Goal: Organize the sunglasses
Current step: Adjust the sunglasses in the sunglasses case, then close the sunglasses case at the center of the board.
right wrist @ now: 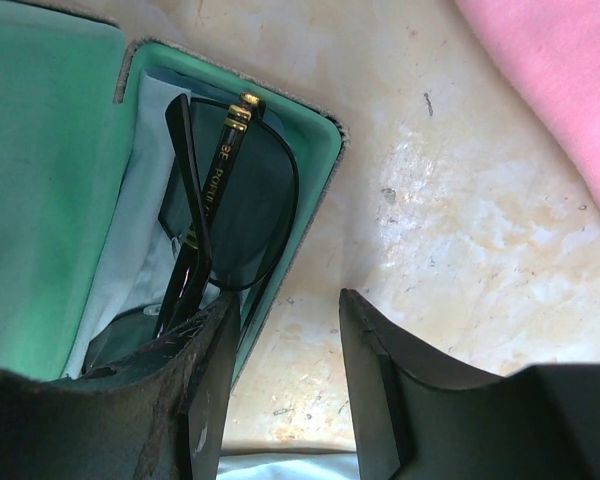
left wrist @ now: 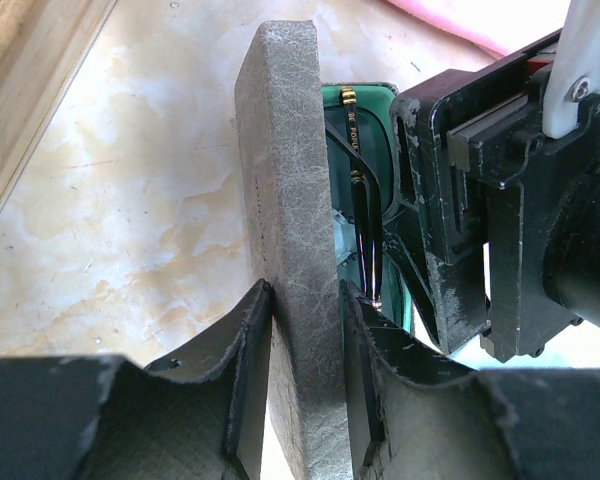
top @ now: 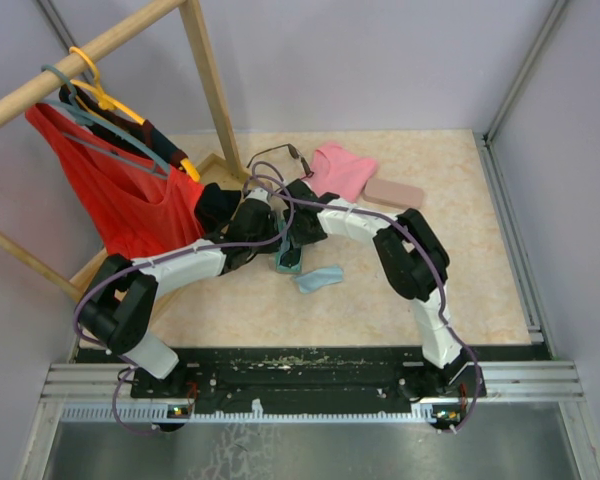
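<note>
Beside the pink cloth (right wrist: pixel 550 90), left tool (left wrist: pixel 305 295) clamps the grey case lid (left wrist: pixel 285 180); right tool (right wrist: pixel 288 300) stands open by cased sunglasses (right wrist: pixel 230 190).

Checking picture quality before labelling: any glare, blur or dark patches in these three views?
Top external: evenly lit, sharp. Left wrist: grey case lid sharp, left gripper's fingers dark in the foreground. Right wrist: sunglasses crisp, mild glare on the table.

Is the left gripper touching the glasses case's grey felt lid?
Touching. Left wrist view: the left gripper clamps the grey felt lid, fingers flush on both faces.
</note>
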